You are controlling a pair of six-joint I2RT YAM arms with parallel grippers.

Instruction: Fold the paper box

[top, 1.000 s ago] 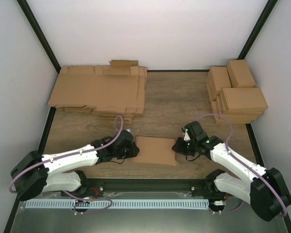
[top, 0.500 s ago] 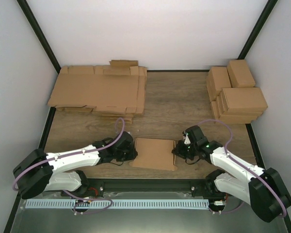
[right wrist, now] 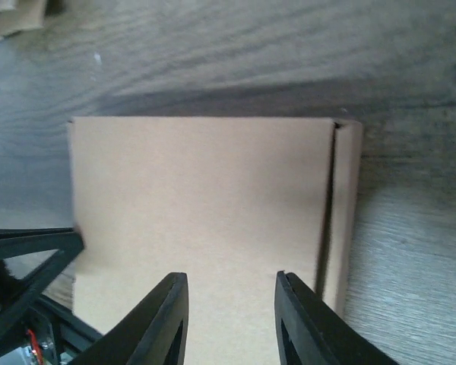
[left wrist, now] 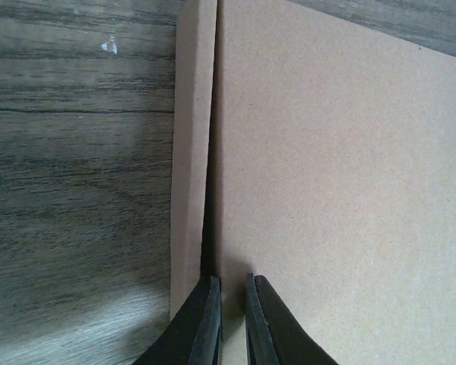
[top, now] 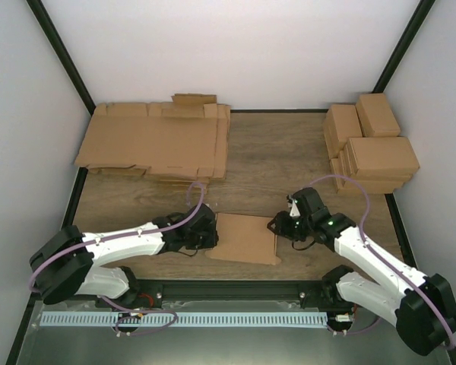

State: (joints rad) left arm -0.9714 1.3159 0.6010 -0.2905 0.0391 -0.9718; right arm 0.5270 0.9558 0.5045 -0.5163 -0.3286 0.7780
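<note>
The paper box (top: 245, 238) lies flat and brown near the table's front edge, between both arms. My left gripper (top: 211, 234) sits at the box's left edge. In the left wrist view its fingertips (left wrist: 233, 283) rest on the top panel (left wrist: 334, 175), beside the dark slit along a narrow side flap (left wrist: 188, 152). They are closed to a thin gap with nothing clearly pinched. My right gripper (top: 278, 228) hangs at the box's right edge. In the right wrist view it stands open (right wrist: 232, 285) over the box's panel (right wrist: 205, 198), with nothing between its fingers.
A pile of flat cardboard sheets (top: 156, 144) lies at the back left. Stacked finished boxes (top: 372, 148) stand at the back right. A black rail (top: 235, 287) runs along the front edge just in front of the box. Bare wood (top: 273, 152) spans the middle.
My right gripper has opened and drawn back a little from the box's right edge. My left gripper has closed further. The box shifted slightly left, then back right.
</note>
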